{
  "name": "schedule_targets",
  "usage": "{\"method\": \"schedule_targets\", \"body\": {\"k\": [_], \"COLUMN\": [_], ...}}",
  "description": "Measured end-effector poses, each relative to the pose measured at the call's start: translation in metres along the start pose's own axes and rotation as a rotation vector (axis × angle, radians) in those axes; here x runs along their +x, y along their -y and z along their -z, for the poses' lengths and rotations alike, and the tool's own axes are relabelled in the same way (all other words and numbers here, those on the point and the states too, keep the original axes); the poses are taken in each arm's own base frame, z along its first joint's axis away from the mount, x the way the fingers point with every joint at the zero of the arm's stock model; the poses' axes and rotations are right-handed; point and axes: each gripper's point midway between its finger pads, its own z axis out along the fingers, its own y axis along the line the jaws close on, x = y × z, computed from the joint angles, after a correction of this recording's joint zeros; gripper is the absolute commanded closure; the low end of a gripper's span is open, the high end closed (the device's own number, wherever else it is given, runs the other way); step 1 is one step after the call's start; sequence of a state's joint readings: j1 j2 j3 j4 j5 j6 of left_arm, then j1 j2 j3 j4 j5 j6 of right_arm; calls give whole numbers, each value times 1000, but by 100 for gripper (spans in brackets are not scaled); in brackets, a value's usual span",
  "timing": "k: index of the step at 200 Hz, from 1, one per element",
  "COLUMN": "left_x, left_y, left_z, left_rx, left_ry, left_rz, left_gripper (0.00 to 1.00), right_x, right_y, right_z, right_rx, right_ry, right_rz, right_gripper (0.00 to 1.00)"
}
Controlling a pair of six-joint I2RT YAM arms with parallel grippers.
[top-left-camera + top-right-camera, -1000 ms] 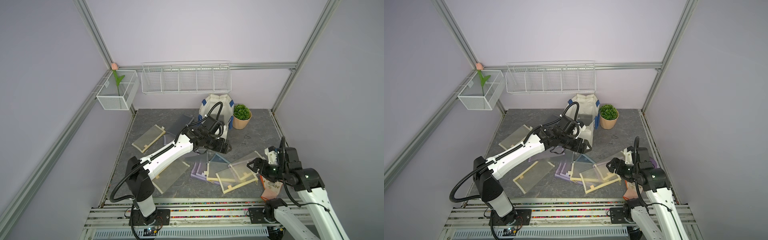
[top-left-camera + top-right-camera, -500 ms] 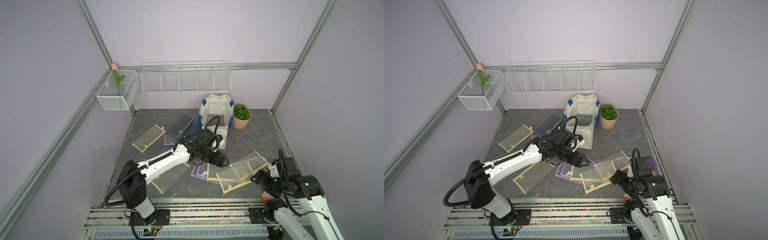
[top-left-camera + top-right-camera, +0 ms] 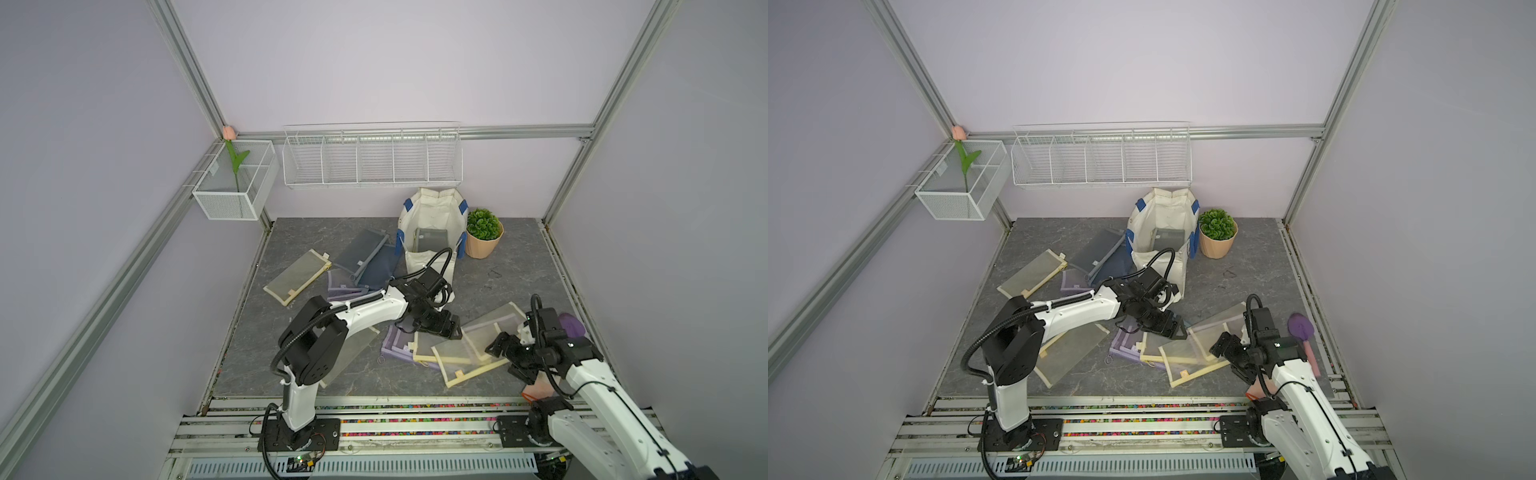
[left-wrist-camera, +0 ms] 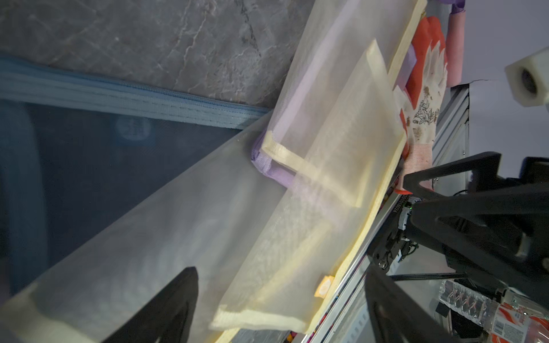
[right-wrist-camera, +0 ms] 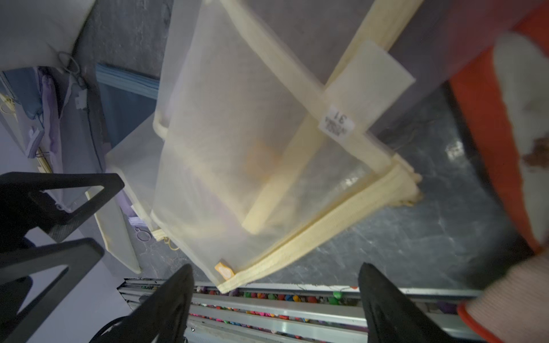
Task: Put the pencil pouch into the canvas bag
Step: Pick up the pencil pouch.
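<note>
The pencil pouch (image 3: pixel 432 240) that's grey sits inside the canvas bag (image 3: pixel 428 262) at the back by the potted plant (image 3: pixel 483 232), half hidden by the bag's front wall. The cream mesh pouches (image 3: pixel 457 353) out front overlap so much I can't count them. The left gripper (image 3: pixel 451 328) hangs low over that heap, jaws spread wide and empty, its arm covering part of a purple pouch (image 3: pixel 395 345). The right gripper (image 3: pixel 505 357), just as wide and empty, sits beside the heap's edge, hiding most of a glove (image 3: pixel 536 386).
</note>
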State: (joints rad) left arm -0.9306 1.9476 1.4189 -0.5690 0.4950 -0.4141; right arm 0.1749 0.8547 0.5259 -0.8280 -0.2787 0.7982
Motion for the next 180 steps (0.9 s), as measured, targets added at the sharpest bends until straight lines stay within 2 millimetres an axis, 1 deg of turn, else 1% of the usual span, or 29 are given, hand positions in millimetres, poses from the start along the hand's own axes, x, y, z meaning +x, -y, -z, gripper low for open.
{"method": "schedule_targets", "body": {"k": [17, 35, 56, 79, 102, 131, 146, 165, 180], "left_x": [-11, -25, -30, -26, -19, 2, 9, 10, 9], "left_y": [1, 4, 1, -1, -3, -13, -15, -13, -8], "left_z": [-5, -9, -15, -21, -26, -35, -37, -34, -29], "left_rx": [17, 41, 56, 68, 87, 99, 109, 117, 128], "left_ry": [8, 24, 23, 3, -8, -47, -60, -55, -44], "left_rz": [-3, -8, -8, 1, 12, 56, 73, 76, 71], "left_gripper": [14, 16, 20, 25, 32, 41, 50, 63, 73], "right_x": [-5, -12, -20, -28, -36, -45, -48, -52, -55], "right_y": [2, 0, -4, -9, -17, -26, -30, -35, -38], "right_z": [-15, -26, -36, -43, -46, -48, -49, -51, -52], "right_rx": [10, 17, 16, 18, 0, -19, -26, -37, -42], "right_ry": [-14, -21, -21, -24, -10, -4, -1, -1, 1], "right_rz": [-16, -18, -15, -11, 3, 23, 32, 39, 45], "right_gripper": [12, 12, 12, 11, 8, 2, 0, 1, 2]}}
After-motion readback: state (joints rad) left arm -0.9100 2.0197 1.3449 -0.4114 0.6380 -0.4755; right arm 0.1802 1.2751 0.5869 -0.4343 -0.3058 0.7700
